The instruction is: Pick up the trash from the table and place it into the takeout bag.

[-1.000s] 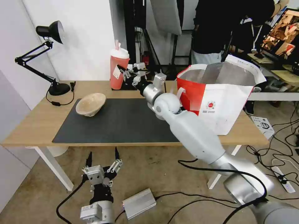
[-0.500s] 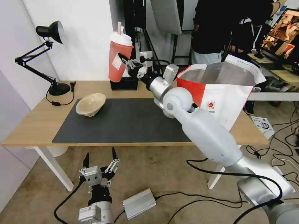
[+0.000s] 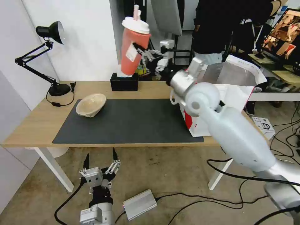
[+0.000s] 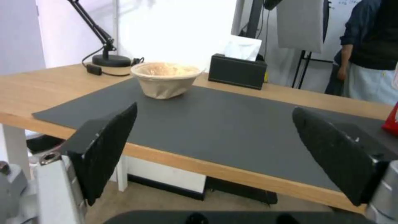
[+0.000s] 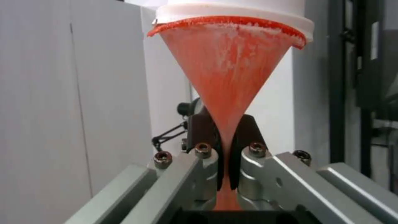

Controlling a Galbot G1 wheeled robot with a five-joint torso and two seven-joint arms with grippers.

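Note:
My right gripper (image 3: 141,52) is shut on the tall red cup (image 3: 133,50) with a white lid, holding it tilted high above the back of the table (image 3: 34,125), left of the takeout bag (image 3: 232,75). In the right wrist view the cup (image 5: 228,71) is pinched flat between the two dark pads (image 5: 244,137). The shallow beige bowl (image 3: 91,104) sits on the left end of the dark grey mat (image 3: 125,123). My left gripper (image 3: 100,161) is open just in front of the table's front edge, a little above the table top, facing the bowl (image 4: 166,79).
A black tissue box (image 3: 124,85) stands at the table's back edge under the raised cup. A black desk lamp (image 3: 51,59) occupies the back left corner. Cables and a silver box (image 3: 139,204) lie on the floor. A person stands behind the bag.
The right arm has lifted the red cup off the table, raising it and carrying it right toward the bag, more tilted. The left gripper has barely moved.

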